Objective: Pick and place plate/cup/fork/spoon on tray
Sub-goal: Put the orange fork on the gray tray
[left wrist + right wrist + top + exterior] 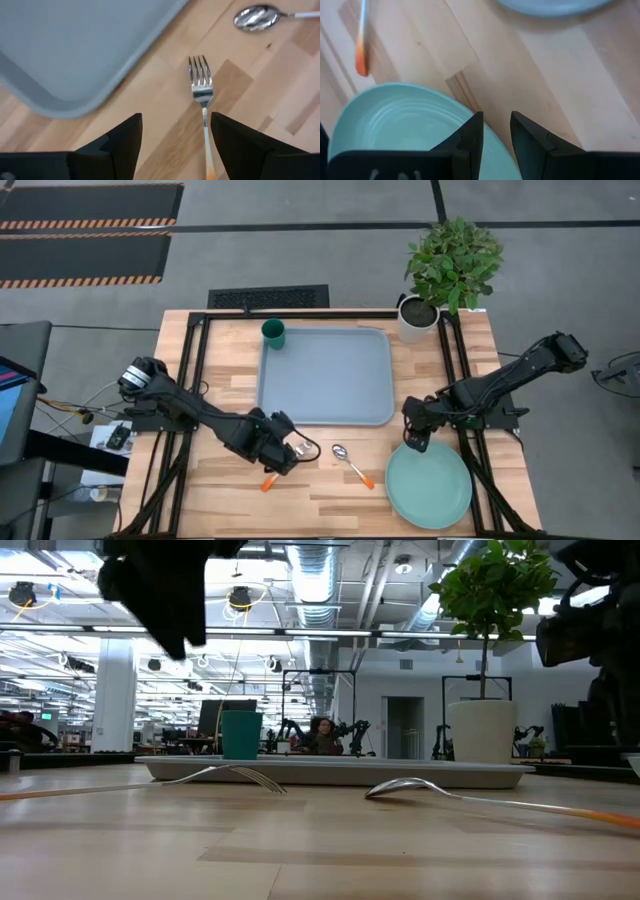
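Observation:
The fork [287, 465] lies flat on the wooden table near the tray's [325, 375] near left corner, tines toward the tray. My left gripper [290, 450] hangs open above it; in the left wrist view the fork's shaft [205, 125] runs between the fingers, untouched. The spoon [352, 465] lies flat to the fork's right. The mint-green plate [428, 485] rests on the table at the near right. My right gripper [415, 442] is narrowly open over the plate's far left rim. The dark green cup [273, 333] stands upright at the tray's far left corner. My right gripper comes at the plate from above, one finger [472, 135] over the plate's rim [492, 137] and the other [527, 137] over the bare wood beside it. I cannot tell whether a finger touches the rim.
A white pot with a green plant [418, 318] stands at the table's far right corner, just right of the tray. Bare wood lies between the tray's near edge and the table's near edge, around the fork and spoon.

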You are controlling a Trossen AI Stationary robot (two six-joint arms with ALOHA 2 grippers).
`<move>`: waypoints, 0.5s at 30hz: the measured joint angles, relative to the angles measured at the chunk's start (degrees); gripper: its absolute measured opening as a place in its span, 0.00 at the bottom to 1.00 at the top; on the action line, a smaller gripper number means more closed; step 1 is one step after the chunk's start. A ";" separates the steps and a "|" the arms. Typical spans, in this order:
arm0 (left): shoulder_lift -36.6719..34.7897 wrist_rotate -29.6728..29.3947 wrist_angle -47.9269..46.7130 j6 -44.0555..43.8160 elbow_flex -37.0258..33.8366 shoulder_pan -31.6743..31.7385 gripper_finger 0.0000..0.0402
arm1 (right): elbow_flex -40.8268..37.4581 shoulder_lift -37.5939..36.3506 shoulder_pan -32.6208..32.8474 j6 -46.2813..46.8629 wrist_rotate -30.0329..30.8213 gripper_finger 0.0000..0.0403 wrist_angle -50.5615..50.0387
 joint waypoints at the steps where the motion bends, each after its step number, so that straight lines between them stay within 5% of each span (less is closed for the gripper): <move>1: 0.00 0.07 1.04 -0.33 -0.91 -0.28 0.55 | 0.00 0.00 0.00 0.02 0.00 0.31 0.39; 15: 2.86 1.74 15.19 -6.13 -8.62 -6.15 0.55 | 0.02 0.22 0.00 1.69 0.07 0.31 2.78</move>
